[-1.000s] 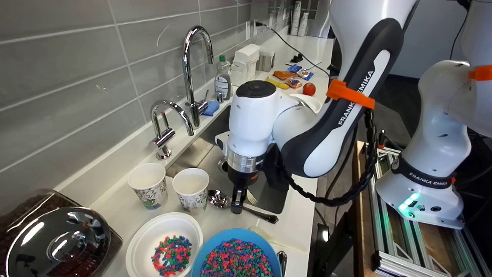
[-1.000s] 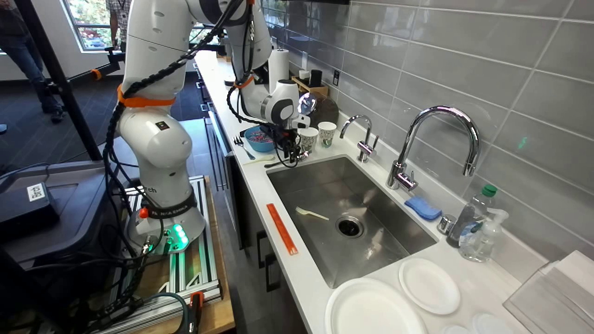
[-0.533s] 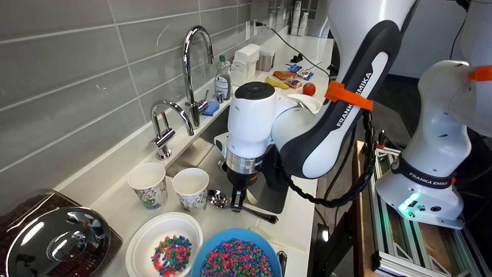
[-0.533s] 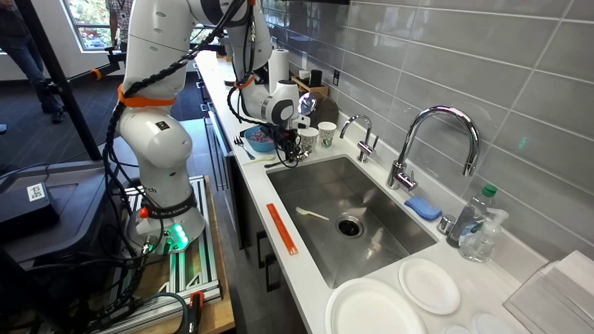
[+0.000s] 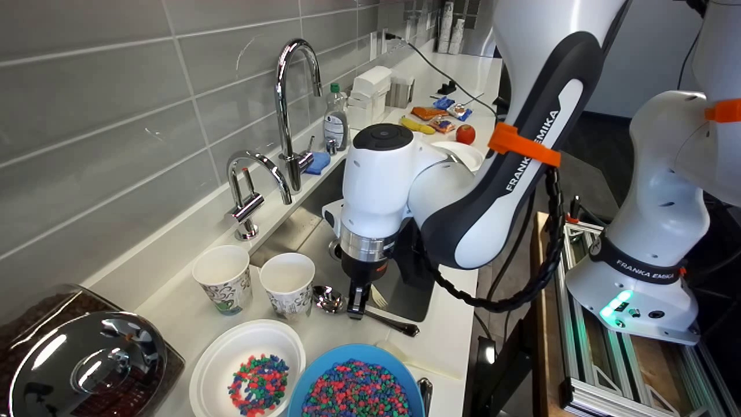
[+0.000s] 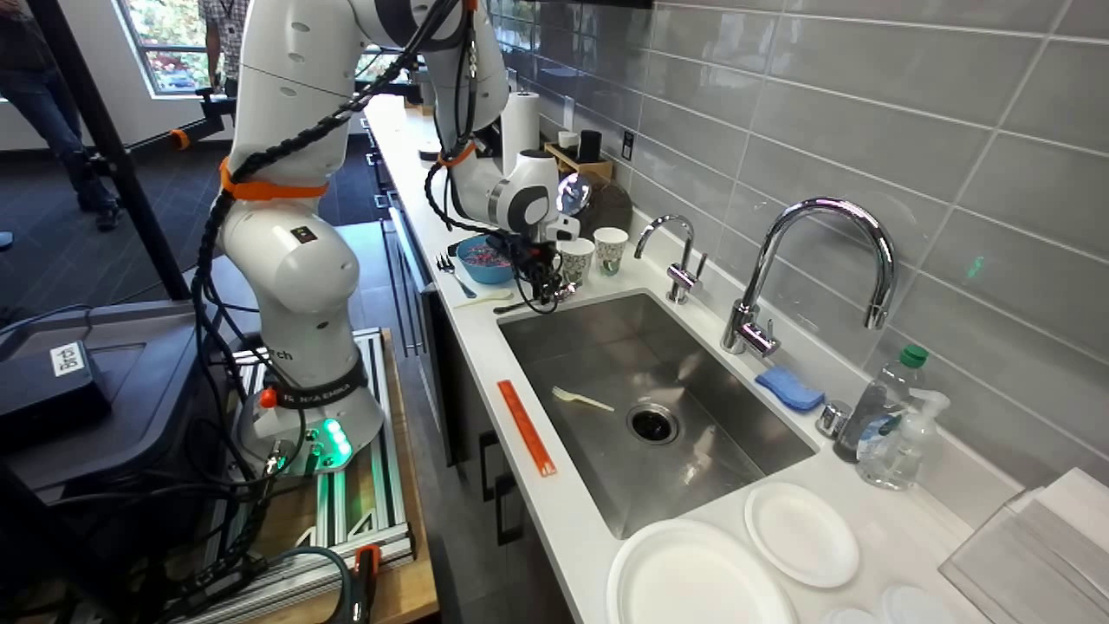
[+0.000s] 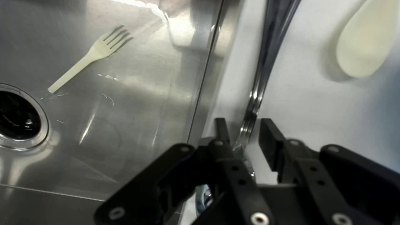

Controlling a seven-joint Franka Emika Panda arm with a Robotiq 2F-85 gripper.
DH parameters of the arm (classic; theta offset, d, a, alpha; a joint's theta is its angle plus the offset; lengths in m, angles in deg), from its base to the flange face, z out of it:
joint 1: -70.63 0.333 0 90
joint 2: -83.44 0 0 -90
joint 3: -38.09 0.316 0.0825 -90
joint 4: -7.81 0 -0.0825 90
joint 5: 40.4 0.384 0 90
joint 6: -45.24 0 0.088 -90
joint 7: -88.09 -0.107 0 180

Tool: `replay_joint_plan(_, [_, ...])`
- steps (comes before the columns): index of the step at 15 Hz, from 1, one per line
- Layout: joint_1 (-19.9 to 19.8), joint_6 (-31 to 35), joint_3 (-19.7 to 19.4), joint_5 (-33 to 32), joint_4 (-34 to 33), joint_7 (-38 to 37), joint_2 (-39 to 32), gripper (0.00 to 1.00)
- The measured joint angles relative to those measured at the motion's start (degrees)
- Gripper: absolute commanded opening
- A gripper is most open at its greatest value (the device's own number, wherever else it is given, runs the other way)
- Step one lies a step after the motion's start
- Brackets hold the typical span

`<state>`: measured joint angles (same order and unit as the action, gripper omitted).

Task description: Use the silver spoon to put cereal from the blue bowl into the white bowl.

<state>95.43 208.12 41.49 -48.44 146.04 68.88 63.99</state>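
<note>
The silver spoon (image 5: 327, 299) lies on the counter by the sink's near edge, its bowl beside a patterned cup and its dark handle pointing to the front edge. My gripper (image 5: 355, 315) is open over the spoon. In the wrist view the gripper's fingertips (image 7: 243, 123) stand on either side of the spoon handle (image 7: 263, 68), with gaps on both sides. The blue bowl (image 5: 354, 350) is full of cereal (image 5: 356, 389). It also shows in an exterior view (image 6: 485, 274). The white bowl (image 5: 215, 370) beside it holds a smaller heap of cereal (image 5: 272, 382).
Two patterned cups (image 5: 288, 286) stand left of the gripper. The steel sink (image 6: 598, 468) holds a pale plastic fork (image 7: 103, 47). A pale plastic spoon (image 7: 364, 43) lies right of the handle. Faucets (image 5: 295, 116) rise behind. A lidded jar (image 5: 87, 370) stands beside the white bowl.
The arm and gripper have shifted very slightly, to the left in an exterior view. The spoon, bowls and cereal have not moved.
</note>
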Motion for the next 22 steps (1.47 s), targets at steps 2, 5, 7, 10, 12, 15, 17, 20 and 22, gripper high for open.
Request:
replay_joint_plan(2, [0.00,0.00,-0.03,-0.01,-0.04,0.00,-0.10,0.00])
replay_joint_plan(5, [0.00,0.00,-0.04,-0.04,-0.18,-0.01,-0.20,0.03])
replay_joint_plan(7, [0.00,0.00,-0.04,-0.04,-0.28,-0.01,-0.27,0.03])
replay_joint_plan(10, [0.00,0.00,-0.04,-0.04,-0.32,-0.01,-0.29,0.03])
replay_joint_plan(12, [0.01,0.00,-0.14,-0.04,-0.32,-0.20,-0.29,0.03])
replay_joint_plan(15, [0.19,-0.03,-0.97,-0.29,-0.31,-1.18,-0.13,0.03])
replay_joint_plan(17, [0.54,-0.46,-1.89,-1.01,-0.24,-2.24,0.35,0.03])
replay_joint_plan(20, [1.29,-4.28,-3.14,-3.20,-0.12,-4.45,2.02,0.03])
replay_joint_plan(22, [1.33,-8.90,-3.02,-4.36,-0.03,-5.53,3.81,0.03])
